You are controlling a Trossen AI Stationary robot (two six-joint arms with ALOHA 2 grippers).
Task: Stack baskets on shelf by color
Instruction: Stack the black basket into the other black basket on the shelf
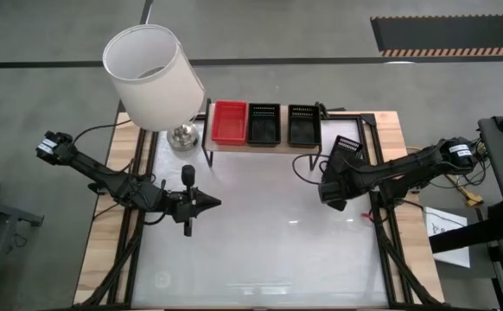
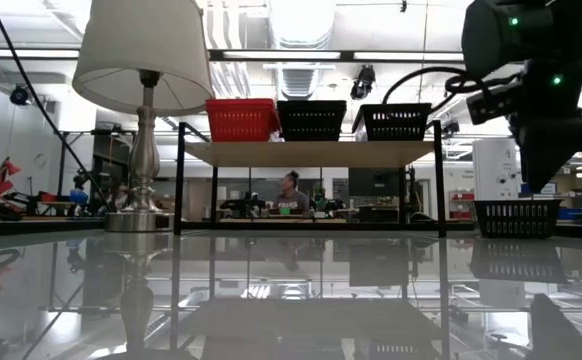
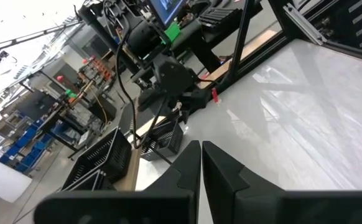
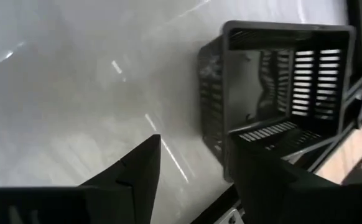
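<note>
One red basket and two black baskets stand side by side on the shelf at the table's far edge. In the low view the shelf's wooden top carries all three. Another black basket rests on its bottom on the table, right of the shelf. My right gripper is open and hovers just near of this basket, above it in the low view. My left gripper is shut over the table's left middle, holding nothing.
A lamp with a white shade and a metal base stands left of the shelf. A black frame rail runs along the table's right side, close to my right arm. The glossy table surface lies between both arms.
</note>
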